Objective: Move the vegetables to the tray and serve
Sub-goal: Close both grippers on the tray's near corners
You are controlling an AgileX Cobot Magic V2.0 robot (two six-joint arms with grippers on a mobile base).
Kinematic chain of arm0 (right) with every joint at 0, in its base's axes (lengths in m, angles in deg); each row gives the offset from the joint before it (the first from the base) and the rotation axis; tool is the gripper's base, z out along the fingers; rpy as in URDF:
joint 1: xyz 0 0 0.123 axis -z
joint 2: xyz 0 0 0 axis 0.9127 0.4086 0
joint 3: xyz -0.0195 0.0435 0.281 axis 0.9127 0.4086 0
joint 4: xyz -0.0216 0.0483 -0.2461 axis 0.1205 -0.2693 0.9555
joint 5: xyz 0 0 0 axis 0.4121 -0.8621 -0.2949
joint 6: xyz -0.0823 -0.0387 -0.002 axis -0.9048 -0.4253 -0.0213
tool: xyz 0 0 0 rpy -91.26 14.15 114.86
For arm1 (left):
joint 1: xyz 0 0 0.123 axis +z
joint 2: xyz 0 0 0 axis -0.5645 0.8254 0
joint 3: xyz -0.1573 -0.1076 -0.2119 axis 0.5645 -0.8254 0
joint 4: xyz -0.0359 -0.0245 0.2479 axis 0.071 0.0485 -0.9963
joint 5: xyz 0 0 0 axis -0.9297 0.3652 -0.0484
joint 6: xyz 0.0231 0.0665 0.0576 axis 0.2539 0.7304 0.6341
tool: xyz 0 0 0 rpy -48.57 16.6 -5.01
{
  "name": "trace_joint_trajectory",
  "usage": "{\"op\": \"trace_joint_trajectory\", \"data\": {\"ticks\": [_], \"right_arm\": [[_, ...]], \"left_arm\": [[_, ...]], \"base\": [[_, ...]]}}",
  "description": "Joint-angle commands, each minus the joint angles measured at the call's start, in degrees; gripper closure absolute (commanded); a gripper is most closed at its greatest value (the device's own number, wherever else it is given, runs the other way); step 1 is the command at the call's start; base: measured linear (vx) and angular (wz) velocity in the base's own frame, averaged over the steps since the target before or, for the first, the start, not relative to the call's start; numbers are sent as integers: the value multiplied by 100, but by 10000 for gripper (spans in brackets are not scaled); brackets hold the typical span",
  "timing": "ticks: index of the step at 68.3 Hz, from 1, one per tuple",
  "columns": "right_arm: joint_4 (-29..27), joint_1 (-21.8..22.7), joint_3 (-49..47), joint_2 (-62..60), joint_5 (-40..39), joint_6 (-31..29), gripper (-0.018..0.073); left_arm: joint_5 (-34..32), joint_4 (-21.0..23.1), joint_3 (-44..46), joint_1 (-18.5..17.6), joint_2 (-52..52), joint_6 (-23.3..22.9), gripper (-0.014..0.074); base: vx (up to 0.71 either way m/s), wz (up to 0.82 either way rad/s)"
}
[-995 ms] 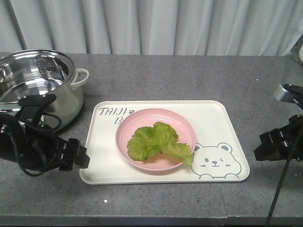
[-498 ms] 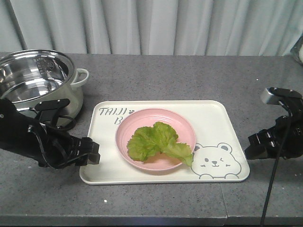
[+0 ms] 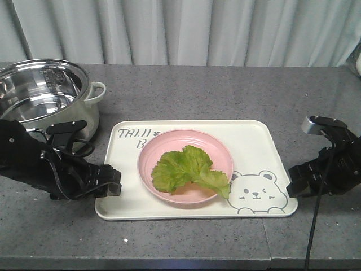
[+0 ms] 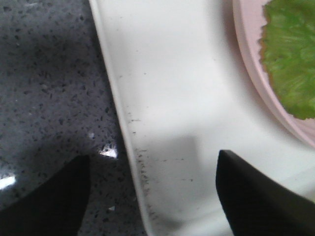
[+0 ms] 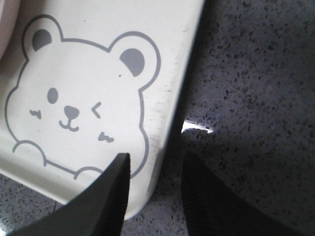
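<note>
Grey speckled counter (image 3: 225,90), pale curtain (image 3: 186,31) behind. Far left: steel pot (image 3: 39,93) with a cream side handle, at the back of the counter. In front of it: left arm (image 3: 34,161) lying low over the counter, forearm near level, wrist aimed right at the tray's short left edge. At that edge: left gripper (image 3: 111,182). Per the wrist view, fingers (image 4: 49,196) spread wide and straddling the rim, one over counter, the other over tray floor. Nothing clamped; contact with the rim: cannot tell. Centre: cream tray (image 3: 254,141) flat on the counter, "TAIJI B" lettering at upper left, partly cut off by a round pink plate (image 3: 220,148) sitting on it. Inside the plate: lettuce (image 3: 183,167), so on the tray only via the plate, one ruffled tip reaching the plate's lower-right rim next to the winking bear drawing (image 3: 256,193). Right side: right arm (image 3: 338,164) also low, wrist angled down and left toward the tray's right edge. Just beside the lower-right corner: right gripper (image 3: 294,185), fingers (image 5: 106,196) parted, gap narrower than the left's, likewise astride the rim, holding nothing. Versus a second ago: both grippers closer in, each by only a little from already near the tray's edge, and both lower. Tray, plate, lettuce, pot unmoved.
</note>
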Motion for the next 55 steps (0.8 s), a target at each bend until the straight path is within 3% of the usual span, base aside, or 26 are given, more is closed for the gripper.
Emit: {"op": "trace_joint_trajectory", "data": {"ticks": [1, 19, 55], "right_arm": [[-208, -1, -143, -86, -85, -142, 307], [-646, -1, -143, 142, -46, -527, 307], [-797, -1, -143, 263, 38, -721, 307]], "left_arm": [[-135, 151, 143, -16, -150, -18, 73], [-82, 219, 143, -16, -150, -13, 88], [117, 224, 143, -16, -150, 90, 265]], "base": [[0, 0], [0, 0], [0, 0]]}}
